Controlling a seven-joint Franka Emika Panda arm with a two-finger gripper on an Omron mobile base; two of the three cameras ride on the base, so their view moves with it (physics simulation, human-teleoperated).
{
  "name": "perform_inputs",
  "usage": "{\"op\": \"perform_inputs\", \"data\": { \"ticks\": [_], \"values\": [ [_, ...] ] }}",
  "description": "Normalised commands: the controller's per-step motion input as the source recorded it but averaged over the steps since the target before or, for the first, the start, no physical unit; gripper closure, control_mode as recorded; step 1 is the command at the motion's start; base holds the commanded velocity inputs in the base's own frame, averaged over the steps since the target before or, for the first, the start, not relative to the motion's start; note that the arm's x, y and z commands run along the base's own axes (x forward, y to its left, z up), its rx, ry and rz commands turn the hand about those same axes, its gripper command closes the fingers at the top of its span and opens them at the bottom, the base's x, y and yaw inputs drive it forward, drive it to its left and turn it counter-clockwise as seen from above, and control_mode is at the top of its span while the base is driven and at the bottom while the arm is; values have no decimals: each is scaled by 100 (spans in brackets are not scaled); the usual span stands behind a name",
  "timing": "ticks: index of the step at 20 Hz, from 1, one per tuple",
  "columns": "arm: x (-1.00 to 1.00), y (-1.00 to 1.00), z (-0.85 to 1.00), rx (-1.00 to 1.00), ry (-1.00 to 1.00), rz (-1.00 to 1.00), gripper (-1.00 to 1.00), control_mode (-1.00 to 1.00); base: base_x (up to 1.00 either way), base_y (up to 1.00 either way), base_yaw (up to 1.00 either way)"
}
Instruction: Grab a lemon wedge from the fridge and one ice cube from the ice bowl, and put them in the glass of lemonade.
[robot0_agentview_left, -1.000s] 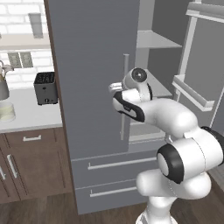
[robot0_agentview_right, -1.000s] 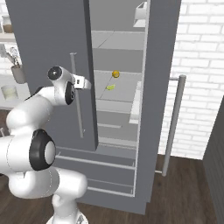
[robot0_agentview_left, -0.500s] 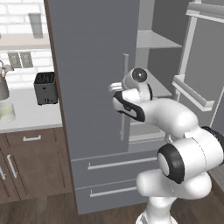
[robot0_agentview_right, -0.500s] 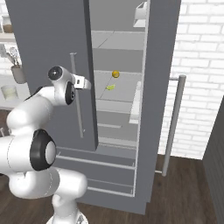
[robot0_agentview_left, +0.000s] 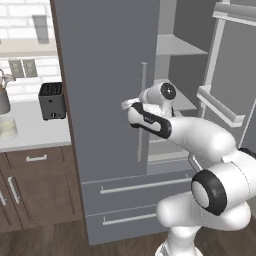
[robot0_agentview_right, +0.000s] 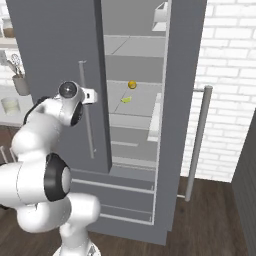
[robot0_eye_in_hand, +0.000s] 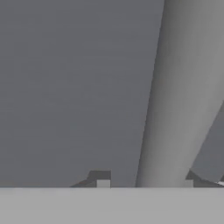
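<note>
The grey fridge (robot0_agentview_left: 105, 100) stands with its left door shut and its right door (robot0_agentview_right: 182, 100) swung open. On a middle shelf inside lies the small yellow-green lemon wedge (robot0_agentview_right: 126, 100). My gripper (robot0_agentview_right: 93, 95) is held at the left door's vertical bar handle (robot0_agentview_right: 88, 110), to the left of the open compartment and well short of the wedge. From the other side the gripper (robot0_agentview_left: 126, 104) sits just left of that handle (robot0_agentview_left: 142, 110). In the hand view the gripper (robot0_eye_in_hand: 145, 181) is open, with the handle (robot0_eye_in_hand: 170, 109) running up between its fingertips. Ice bowl and ice cubes are out of view; the lemonade glass stands on the counter at left.
A round yellow fruit (robot0_agentview_right: 132, 84) sits on the shelf behind the wedge. The open door's long handle (robot0_agentview_right: 199, 140) juts out on the right by a white brick wall. Left of the fridge a counter (robot0_agentview_left: 30, 137) carries a black toaster (robot0_agentview_left: 52, 100), above brown cabinets (robot0_agentview_left: 30, 190).
</note>
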Motion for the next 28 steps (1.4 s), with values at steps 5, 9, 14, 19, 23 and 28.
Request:
{"op": "perform_inputs", "data": {
  "ticks": [5,9,14,19,23,28],
  "values": [
    [-81,100,52,0,1,23,100,-100,0,0,0],
    [-100,100,71,-4,5,19,100,-100,0,0,0],
    [-100,93,89,-9,8,13,100,-100,0,0,0],
    [-100,23,82,-1,3,2,100,-100,0,0,0],
    [-100,-38,54,15,-2,-17,100,-100,0,0,0],
    [-82,-70,68,29,-2,-26,100,-100,0,0,0]
  ]
}}
